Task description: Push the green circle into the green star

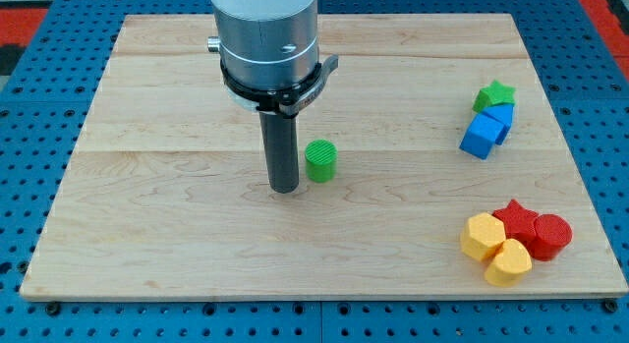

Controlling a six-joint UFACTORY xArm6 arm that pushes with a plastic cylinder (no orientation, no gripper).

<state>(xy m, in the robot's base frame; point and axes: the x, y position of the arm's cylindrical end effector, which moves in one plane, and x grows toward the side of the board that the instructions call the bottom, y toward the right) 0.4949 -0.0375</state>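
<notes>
The green circle [320,159], a short upright cylinder, stands near the middle of the wooden board [177,235]. The green star [494,94] lies far off at the view's right, near the top, touching a blue block. My tip [284,190] rests on the board just left of the green circle and slightly below it, with a small gap between them. The rod hangs from a grey cylindrical arm end at the view's top.
Two blue blocks [486,130] sit just below the green star. At the lower right, a red star [513,220], a red circle [550,235], a yellow hexagon [483,236] and a yellow heart-like block [509,262] cluster together.
</notes>
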